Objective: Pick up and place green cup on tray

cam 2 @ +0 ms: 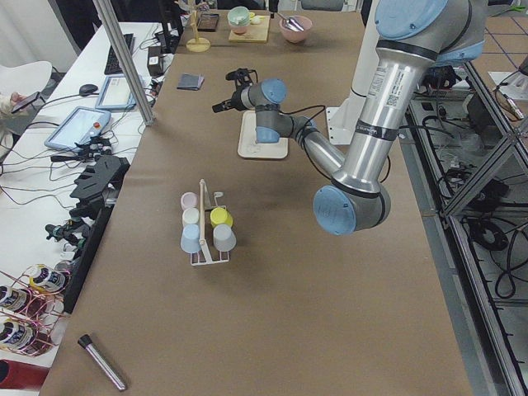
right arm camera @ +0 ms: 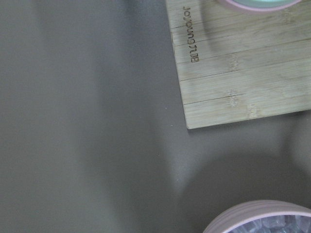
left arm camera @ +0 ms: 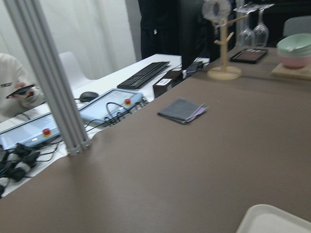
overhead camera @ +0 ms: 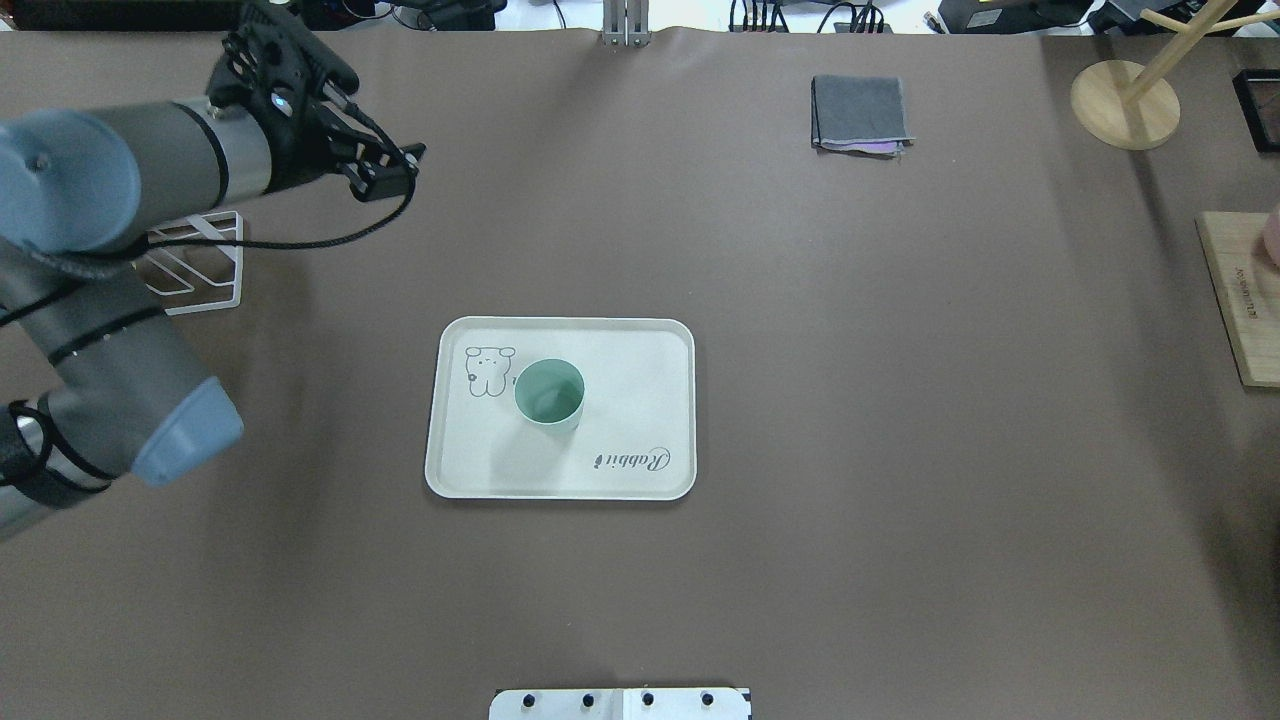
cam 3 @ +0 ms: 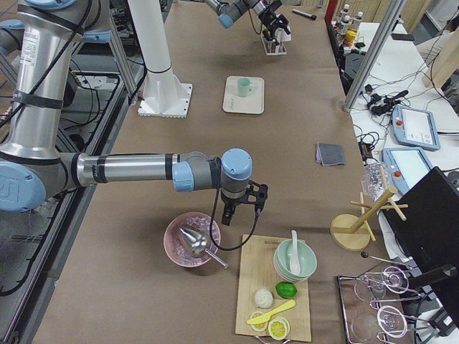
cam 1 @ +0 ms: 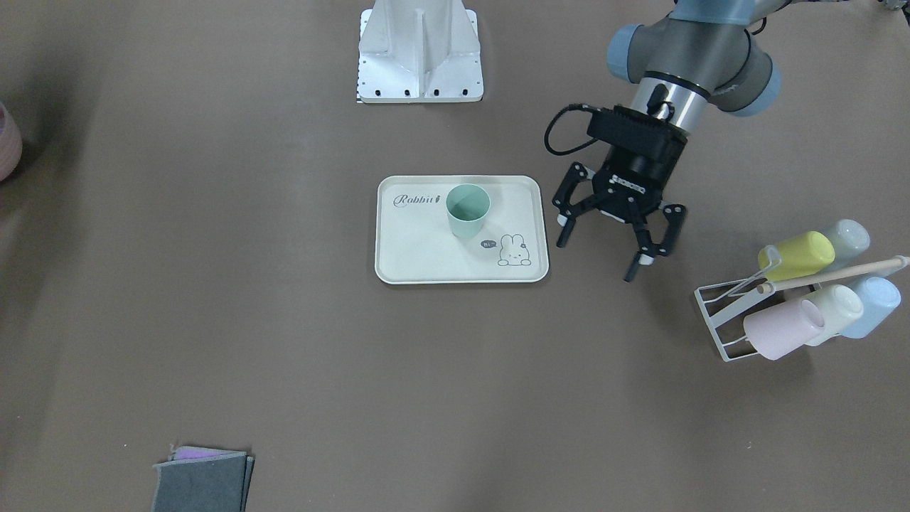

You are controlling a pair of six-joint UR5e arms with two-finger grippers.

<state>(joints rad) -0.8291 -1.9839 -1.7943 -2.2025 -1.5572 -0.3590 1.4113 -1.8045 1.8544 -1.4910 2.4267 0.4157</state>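
The green cup stands upright on the cream tray, near the "Rabbit" script and the bunny print. It also shows in the overhead view, in the middle of the tray. My left gripper is open and empty. It hangs above the bare table just beside the tray's edge, between the tray and the cup rack. My right gripper shows best in the exterior right view, far from the tray, over a pink bowl. It is open.
The white wire rack holds several pastel cups, among them a yellow-green one and a pink one. A folded grey cloth lies on the far side. A wooden board and a mug tree stand at the right end.
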